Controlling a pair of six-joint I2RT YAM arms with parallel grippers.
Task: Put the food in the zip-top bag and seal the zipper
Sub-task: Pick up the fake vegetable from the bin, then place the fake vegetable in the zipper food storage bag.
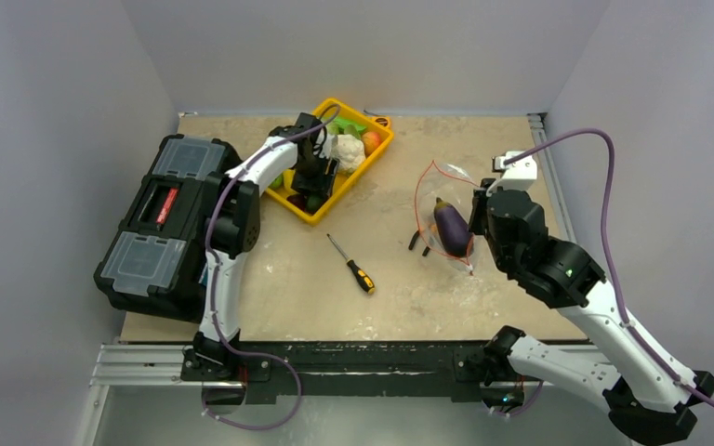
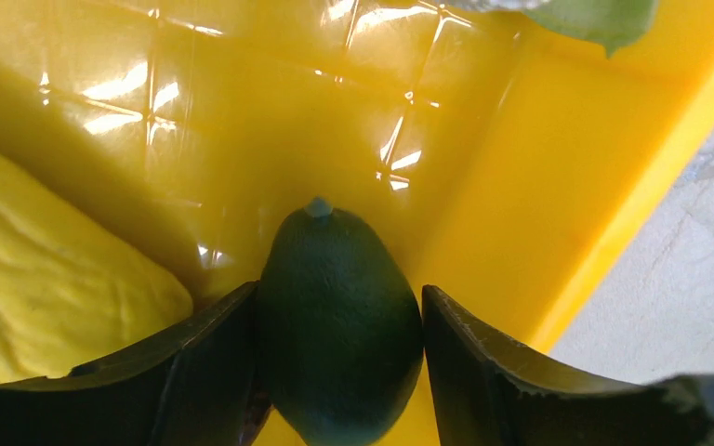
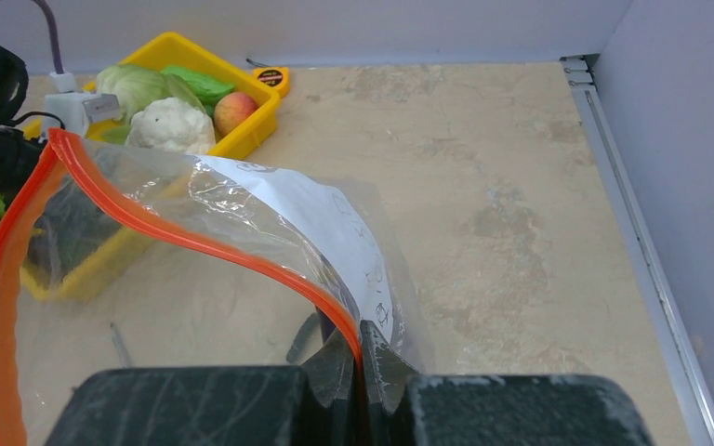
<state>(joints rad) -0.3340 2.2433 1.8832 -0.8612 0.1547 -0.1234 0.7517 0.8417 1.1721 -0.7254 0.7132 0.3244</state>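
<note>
My left gripper [image 1: 317, 179] reaches down into the yellow tray [image 1: 358, 177]. In the left wrist view its fingers sit on both sides of the dark green avocado [image 2: 339, 316], closing on it, on the tray floor [image 2: 539, 186] beside the yellow corn [image 2: 46, 279]. The cauliflower [image 1: 347, 150] and the orange-red fruit [image 1: 371, 141] lie in the tray, and the cabbage [image 3: 135, 85] shows in the right wrist view. My right gripper [image 3: 361, 348] is shut on the zipper [image 3: 186, 237] of the clear zip-top bag [image 1: 442, 195], holding its mouth open. The purple eggplant [image 1: 452, 228] lies inside the bag.
A black toolbox [image 1: 163, 223] stands at the left edge. A screwdriver [image 1: 353, 265] lies mid-table. Dark pliers handles [image 1: 418, 243] stick out by the bag's near left side. A small yellow tape measure [image 1: 381, 121] sits behind the tray. Walls close the back and right.
</note>
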